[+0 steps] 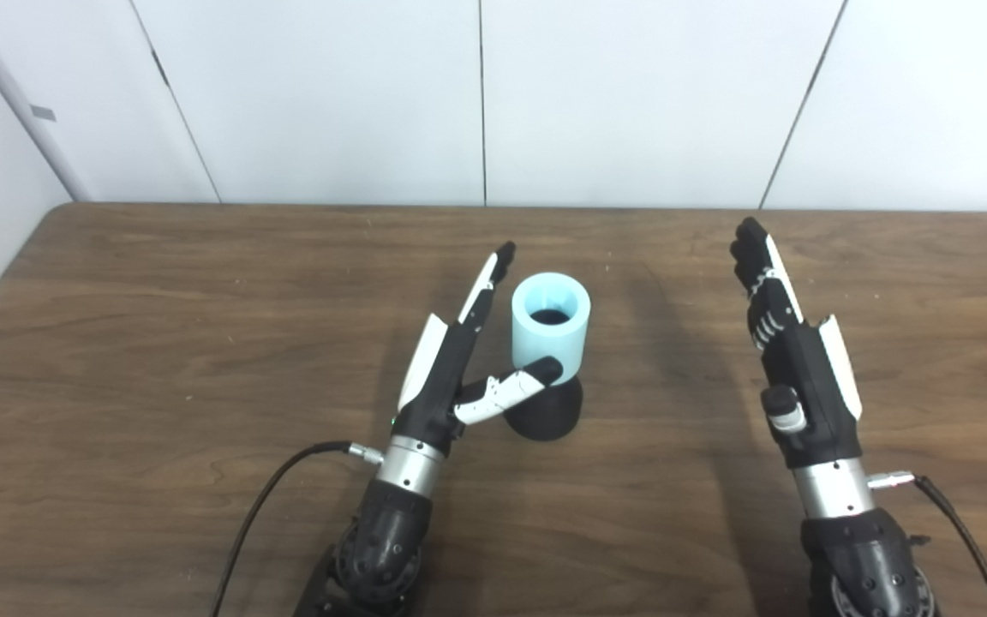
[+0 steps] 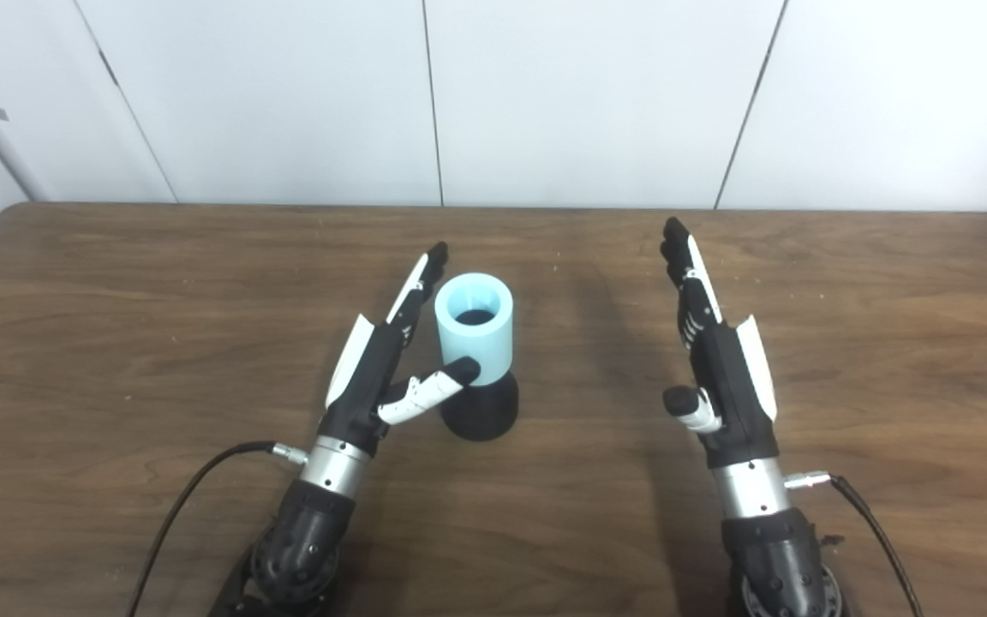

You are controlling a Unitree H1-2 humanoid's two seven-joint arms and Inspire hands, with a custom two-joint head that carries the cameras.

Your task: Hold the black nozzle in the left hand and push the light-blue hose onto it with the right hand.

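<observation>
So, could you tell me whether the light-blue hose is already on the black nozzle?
It is on: the light-blue hose stands upright over the black nozzle, whose flared base shows beneath it. How fully it is seated, I cannot tell.

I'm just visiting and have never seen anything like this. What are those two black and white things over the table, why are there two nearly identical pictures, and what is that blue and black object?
Those are a humanoid robot's two mechanical hands, each with fingers and a thumb, on arms that come in from the bottom of the picture. The two pictures come from two cameras side by side on the robot's head, like a pair of eyes, so they show one scene from slightly different spots.

On the wooden table stands a short light-blue hose, upright and open at the top, sitting on a black nozzle. The left hand is open right beside it, fingers stretched along its left side and thumb reaching across its front. I cannot tell whether it touches. The right hand is open too, well off to the right, holding nothing.
</observation>
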